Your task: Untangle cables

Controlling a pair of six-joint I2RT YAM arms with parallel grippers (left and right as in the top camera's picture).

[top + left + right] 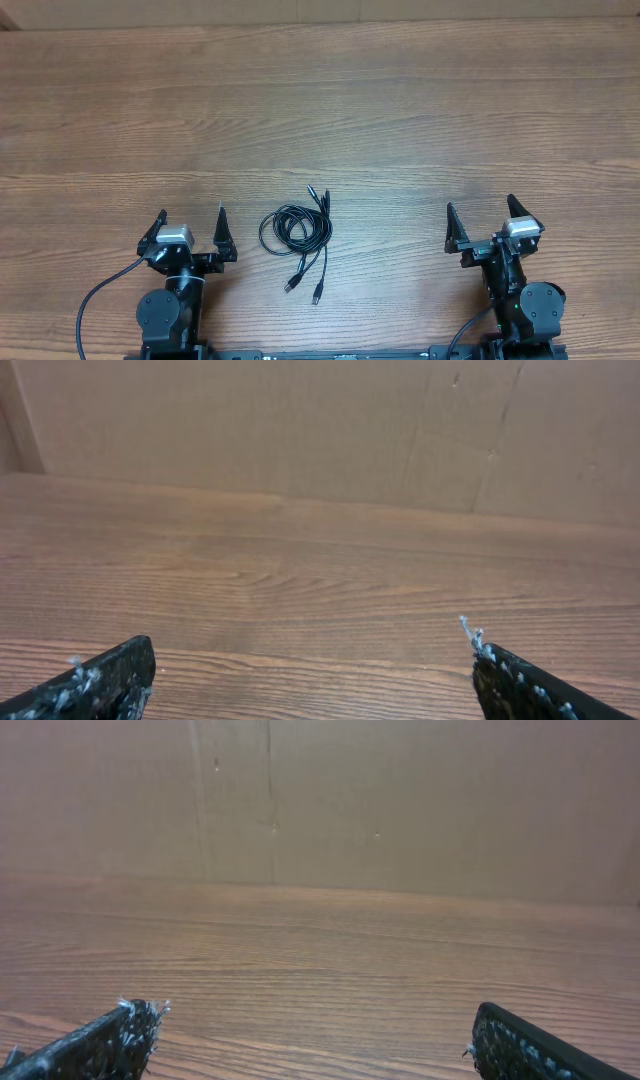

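The cables (297, 233) are thin black cords coiled together in one small bundle on the wooden table (320, 120), with plug ends sticking out at the top and bottom. They show only in the overhead view. My left gripper (190, 222) is open and empty, a short way left of the bundle. My right gripper (482, 214) is open and empty, farther off to the right. In the left wrist view the open fingers (312, 680) frame bare wood. The right wrist view shows its open fingers (312, 1038) the same way.
Both arm bases stand at the table's near edge, with a thicker black arm cable (95, 300) looping at the lower left. A brown cardboard wall (320, 430) rises behind the far edge of the table.
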